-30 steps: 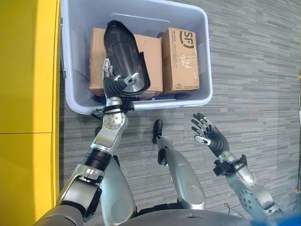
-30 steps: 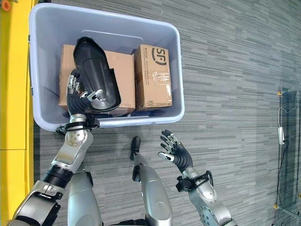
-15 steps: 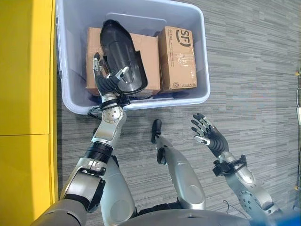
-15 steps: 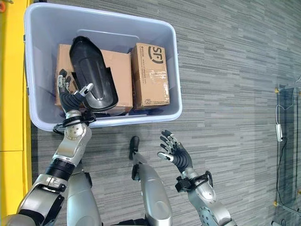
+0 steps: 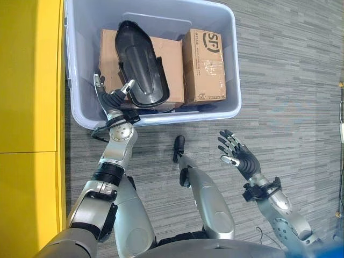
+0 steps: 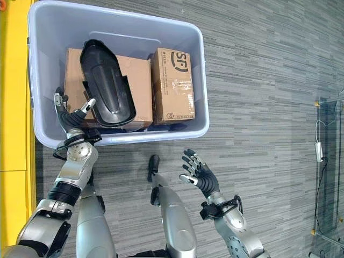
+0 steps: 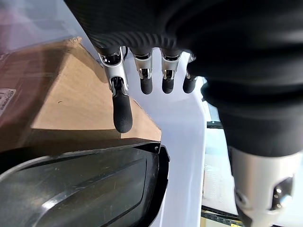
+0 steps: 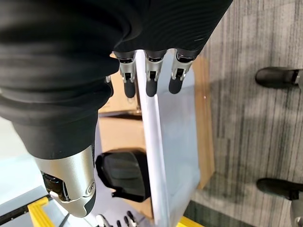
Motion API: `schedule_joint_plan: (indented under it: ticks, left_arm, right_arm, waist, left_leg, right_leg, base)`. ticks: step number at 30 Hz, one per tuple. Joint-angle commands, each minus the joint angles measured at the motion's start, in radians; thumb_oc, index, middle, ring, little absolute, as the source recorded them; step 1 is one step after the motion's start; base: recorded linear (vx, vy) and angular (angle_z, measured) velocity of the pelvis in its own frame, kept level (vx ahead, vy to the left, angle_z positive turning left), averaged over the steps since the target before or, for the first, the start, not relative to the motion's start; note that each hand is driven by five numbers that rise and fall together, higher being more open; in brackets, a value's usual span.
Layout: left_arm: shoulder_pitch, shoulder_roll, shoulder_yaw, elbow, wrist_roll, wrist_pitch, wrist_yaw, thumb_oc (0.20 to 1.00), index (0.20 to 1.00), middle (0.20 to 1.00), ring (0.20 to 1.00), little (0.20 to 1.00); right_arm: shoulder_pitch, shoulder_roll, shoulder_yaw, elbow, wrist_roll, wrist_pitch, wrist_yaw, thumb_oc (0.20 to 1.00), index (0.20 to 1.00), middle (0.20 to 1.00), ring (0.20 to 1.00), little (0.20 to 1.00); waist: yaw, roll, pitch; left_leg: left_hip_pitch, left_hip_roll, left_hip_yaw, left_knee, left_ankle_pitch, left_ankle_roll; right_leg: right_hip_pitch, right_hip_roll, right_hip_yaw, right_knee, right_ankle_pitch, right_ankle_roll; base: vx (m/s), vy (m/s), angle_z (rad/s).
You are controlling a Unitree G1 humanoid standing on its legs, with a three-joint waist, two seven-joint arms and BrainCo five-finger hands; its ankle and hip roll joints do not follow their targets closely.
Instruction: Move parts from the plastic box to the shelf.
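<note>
A long black moulded part [image 5: 138,64] lies in the grey plastic box [image 5: 161,115], resting on a large cardboard carton [image 5: 173,60]. My left hand [image 5: 110,100] is inside the box's near left corner, open with fingers spread, just left of the part's near end and holding nothing. In the left wrist view its straight fingers [image 7: 121,111] hover over the carton [image 7: 71,101], with the black part [image 7: 94,189] beside them. My right hand [image 5: 239,157] hangs open above the floor, right of the box and nearer to me.
A smaller taped carton [image 5: 204,64] stands in the box to the right of the part. The yellow shelf [image 5: 27,80] runs along the left, close against the box. Grey striped floor [image 5: 290,80] stretches out on the right.
My left hand has moved away from the black part's near end and slid left to the box corner. The part still rests on the carton. The right hand has not moved.
</note>
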Motion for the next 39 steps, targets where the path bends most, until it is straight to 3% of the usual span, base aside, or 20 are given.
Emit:
schedule_joint_plan:
  ticks: [1,11,17,24,25,26,30,39]
  left_arm:
    - [-0.045,0.076,0.012,0.005,0.08,-0.005,0.011,1.0,1.0,1.0,1.0,1.0]
    - [-0.176,0.111,-0.085,0.325,0.11,0.06,-0.026,1.0,1.0,1.0,1.0,1.0]
    - [-0.252,0.104,-0.063,0.536,0.004,0.071,-0.048,1.0,1.0,1.0,1.0,1.0]
    - [-0.425,0.113,-0.155,0.699,0.021,0.164,-0.156,1.0,1.0,1.0,1.0,1.0]
    - [-0.45,0.112,-0.18,0.717,0.044,0.183,-0.183,0.2,0.2,0.2,0.2,0.2]
    - [-0.465,0.111,-0.219,0.729,0.074,0.211,-0.247,0.2,0.2,0.2,0.2,0.2]
    - [-0.531,0.107,-0.307,0.748,0.186,0.269,-0.345,0.2,0.2,0.2,0.2,0.2]
    - [-0.515,0.088,-0.299,0.812,0.226,0.307,-0.416,0.2,0.2,0.2,0.2,0.2]
  right_arm:
    - [-0.021,-0.019,-0.032,-0.093,0.001,-0.037,0.006,1.0,1.0,1.0,1.0,1.0]
    - [-0.014,-0.048,-0.032,-0.097,0.011,-0.051,0.027,1.0,1.0,1.0,1.0,1.0]
    - [-0.008,-0.079,-0.022,-0.115,0.023,-0.062,0.03,1.0,1.0,1.0,1.0,1.0]
    - [-0.029,-0.123,-0.023,-0.123,0.035,-0.046,0.044,1.0,1.0,1.0,1.0,1.0]
    - [-0.033,-0.124,-0.028,-0.116,0.033,-0.038,0.053,1.0,1.0,1.0,1.0,1.0]
    - [-0.039,-0.126,-0.039,-0.115,0.035,-0.029,0.059,1.0,1.0,1.0,1.0,1.0]
    - [-0.018,-0.123,-0.068,-0.117,0.049,-0.003,0.091,1.0,1.0,1.0,1.0,1.0]
    - [0.021,-0.094,-0.08,-0.118,0.059,0.034,0.131,1.0,1.0,1.0,1.0,1.0]
  waist:
    - [0.008,-0.065,0.055]
    - [-0.016,-0.078,0.055]
    - [-0.03,-0.089,0.055]
    - [-0.056,-0.099,0.062]
    - [-0.061,-0.1,0.062]
    - [-0.066,-0.099,0.062]
    - [-0.076,-0.092,0.062]
    - [-0.076,-0.074,0.039]
  left_leg:
    - [-0.032,-0.013,0.002,0.124,-0.084,0.055]
    - [-0.057,-0.003,0.001,0.137,-0.078,0.052]
    - [-0.081,0.002,-0.003,0.146,-0.074,0.049]
    - [-0.107,0.007,-0.004,0.154,-0.067,0.045]
    - [-0.11,0.008,-0.005,0.156,-0.067,0.045]
    - [-0.114,0.008,-0.005,0.156,-0.065,0.046]
    - [-0.127,0.007,-0.005,0.164,-0.066,0.048]
    - [-0.109,0.004,-0.004,0.151,-0.067,0.049]
  right_leg:
    - [0.065,-0.076,0.056,0.093,-0.053,0.088]
    - [0.035,-0.068,0.063,0.105,-0.054,0.088]
    - [0.012,-0.061,0.064,0.11,-0.05,0.09]
    - [-0.015,-0.057,0.069,0.118,-0.043,0.092]
    - [-0.019,-0.057,0.069,0.119,-0.041,0.092]
    - [-0.022,-0.056,0.07,0.119,-0.04,0.093]
    - [-0.037,-0.056,0.074,0.125,-0.037,0.093]
    - [-0.021,-0.059,0.073,0.123,-0.04,0.096]
  base:
    - [0.0,0.0,0.0]
    - [0.0,0.0,0.0]
    - [0.0,0.0,-0.01]
    - [-0.01,0.003,-0.01]
    - [-0.02,0.015,0.09]
    - [0.0,0.0,0.0]
    - [-0.01,0.005,-0.06]
    - [0.01,-0.011,0.03]
